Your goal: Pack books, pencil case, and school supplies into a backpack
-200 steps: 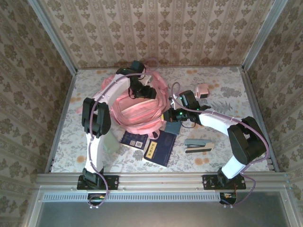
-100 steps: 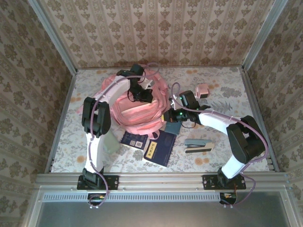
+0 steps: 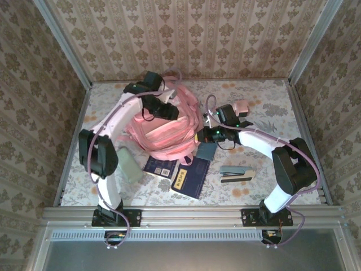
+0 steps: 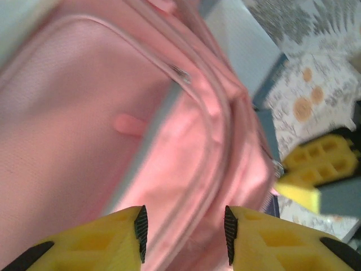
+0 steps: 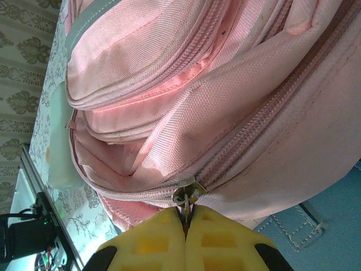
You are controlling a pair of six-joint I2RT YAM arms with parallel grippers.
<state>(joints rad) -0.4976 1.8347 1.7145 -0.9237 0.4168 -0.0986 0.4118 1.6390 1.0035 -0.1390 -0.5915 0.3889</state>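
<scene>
The light pink backpack [image 3: 163, 135] lies mid-table. My left gripper [image 3: 162, 109] hovers over its far top, jaws open, pink fabric and a zip line [image 4: 186, 141] showing in the gap beyond its pads [image 4: 140, 231]. My right gripper [image 3: 203, 137] is at the bag's right edge, shut on a metal zipper pull [image 5: 189, 196]. Two dark navy books [image 3: 159, 166] [image 3: 192, 176] lie in front of the bag. The sage-green pencil case [image 3: 130, 164] is at its left. A teal pad [image 3: 206, 151], a stapler [image 3: 237, 174] and a small pink box [image 3: 241, 107] lie to the right.
Patterned walls and metal rails enclose the table on three sides. The floral tabletop [image 3: 265, 113] is bare at the far right and at the near left corner. The teal pad [image 5: 316, 226] sits just beneath my right wrist.
My left arm's elbow swung left and nearer, uncovering the pencil case, and its gripper shifted slightly over the bag's top. The right gripper kept its hold in place.
</scene>
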